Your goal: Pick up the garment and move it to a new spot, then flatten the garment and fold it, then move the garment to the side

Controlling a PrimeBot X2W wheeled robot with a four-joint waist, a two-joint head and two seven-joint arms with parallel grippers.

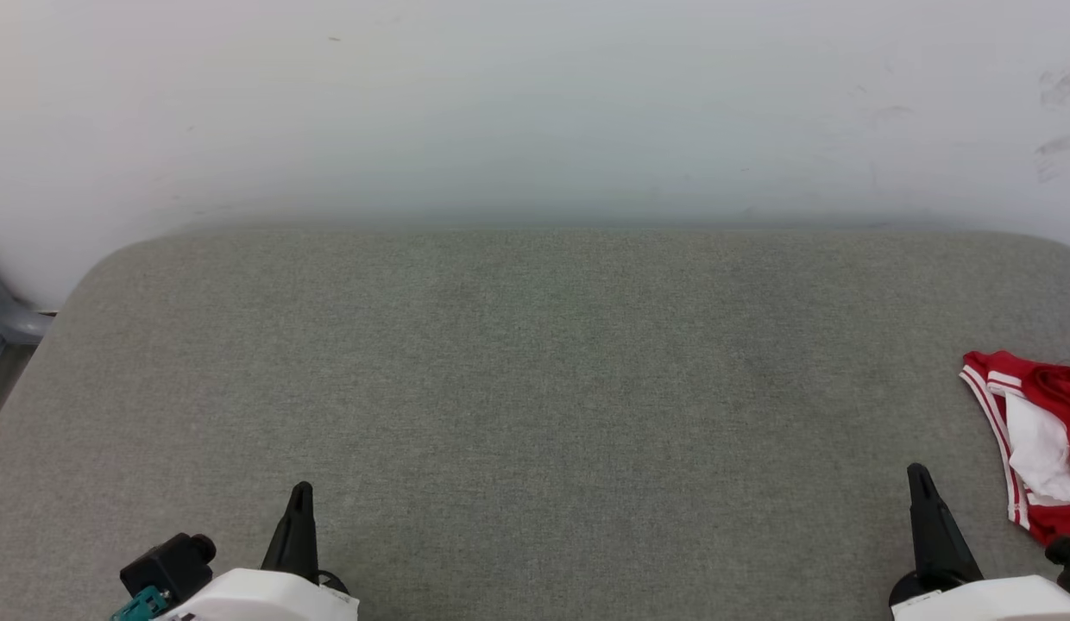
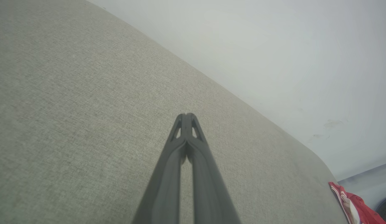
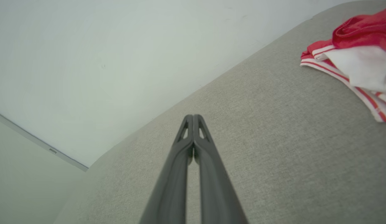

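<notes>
The garment (image 1: pixel 1035 431), a red T-shirt with white sleeves and striped trim, lies crumpled at the far right edge of the grey padded surface (image 1: pixel 535 371), partly cut off by the head view's border. It also appears in the right wrist view (image 3: pixel 355 59) and in the corner of the left wrist view (image 2: pixel 351 205). My right gripper (image 1: pixel 919 476) is shut and holds nothing, low at the right, just left of the garment and apart from it. My left gripper (image 1: pixel 301 492) is shut too, low at the left, far from the garment. Fingertips meet in both wrist views (image 2: pixel 186 115) (image 3: pixel 193 117).
A pale wall (image 1: pixel 535 103) rises right behind the padded surface. The surface has rounded far corners, and at its left edge a grey frame part (image 1: pixel 9 319) and floor show.
</notes>
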